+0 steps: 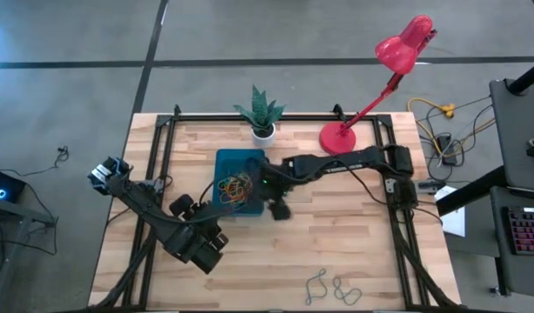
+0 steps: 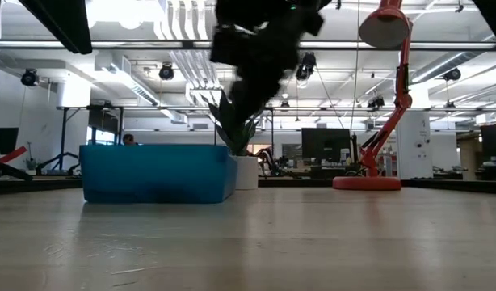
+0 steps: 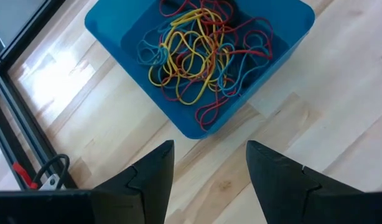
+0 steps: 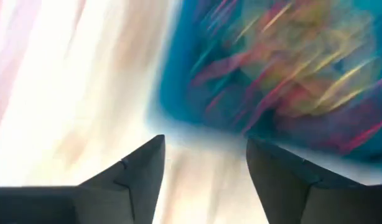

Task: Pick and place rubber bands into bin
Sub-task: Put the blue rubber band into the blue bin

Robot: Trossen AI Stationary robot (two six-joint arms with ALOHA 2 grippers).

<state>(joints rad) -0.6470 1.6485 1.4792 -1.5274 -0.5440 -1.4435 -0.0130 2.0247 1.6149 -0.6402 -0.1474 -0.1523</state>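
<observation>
Right claw (image 4: 203, 180) spread, empty, beside bin (image 4: 178, 93)

Open-plan lab or office, ceiling strip lights (image 2: 442, 44), exposed ducts (image 2: 183, 69), monitors (image 2: 325, 144) behind wooden table (image 2: 313, 242)

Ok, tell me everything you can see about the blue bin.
The bin is a shallow teal-blue rectangular tray with rounded corners, plastic by its look. It sits flat and upright on the wooden table, in front of the white plant pot. A tangled heap of rubber bands, yellow, red and blue-green, lies inside. The right end effector, open, is beside its right edge; nothing grips it.
</observation>
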